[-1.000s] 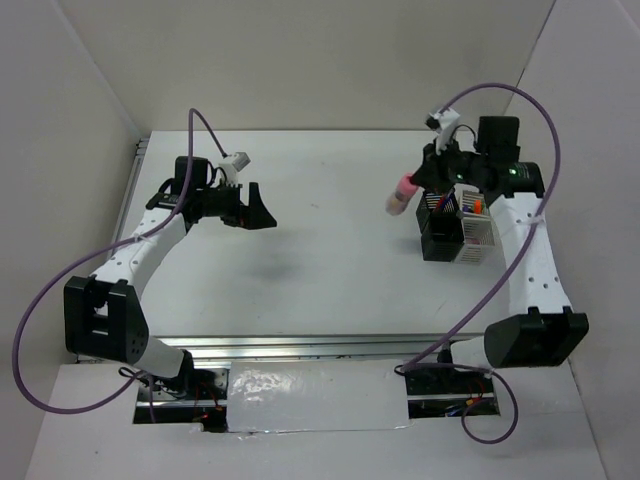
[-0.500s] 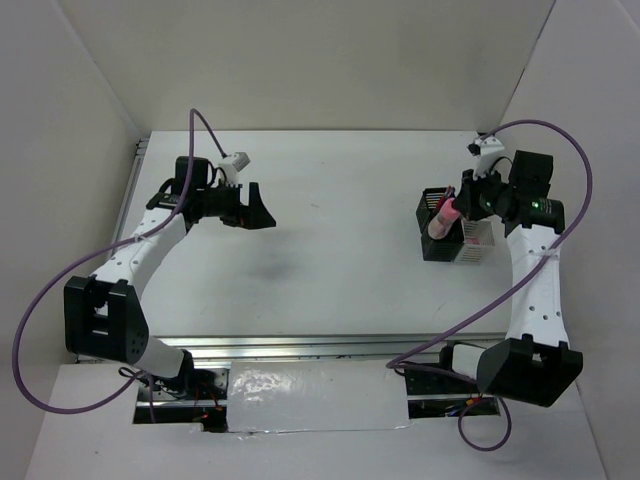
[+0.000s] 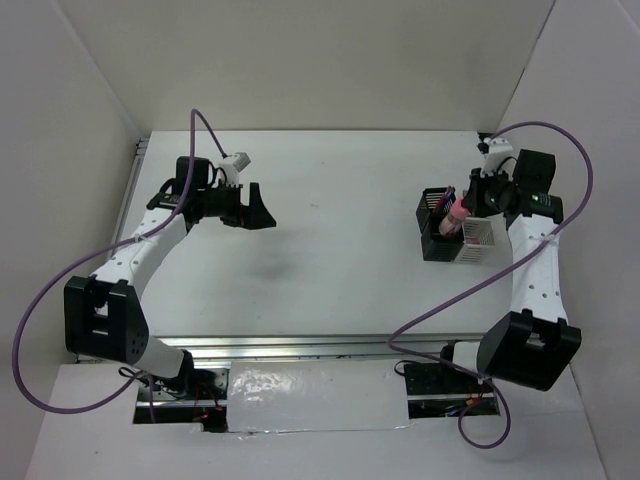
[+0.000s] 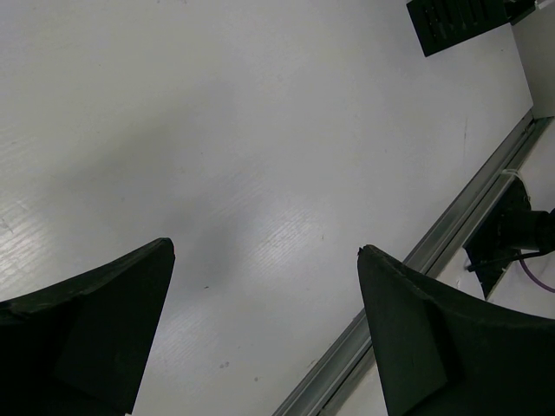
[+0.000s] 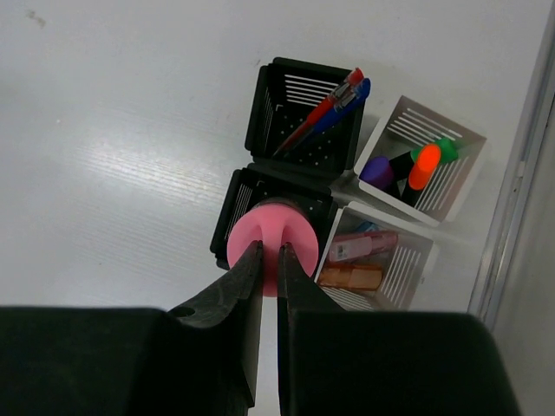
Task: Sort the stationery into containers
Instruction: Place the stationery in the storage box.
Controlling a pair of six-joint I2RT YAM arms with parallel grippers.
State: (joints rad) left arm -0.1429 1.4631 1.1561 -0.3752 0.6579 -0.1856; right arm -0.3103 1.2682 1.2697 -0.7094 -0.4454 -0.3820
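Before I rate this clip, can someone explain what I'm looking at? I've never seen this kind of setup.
Two robot arms are bolted at the near edge of a white table. The overhead picture looks down from behind them. The other two pictures come from a camera on each wrist, so the black wedges in them are the fingers. The left gripper is open and empty above the table. The right gripper is shut on a pink-capped stubby cylinder, held over a square black mesh cup. A second black mesh cup holds red and blue pens. A white slatted tray holds highlighters, and another white tray holds small pink and orange pieces.
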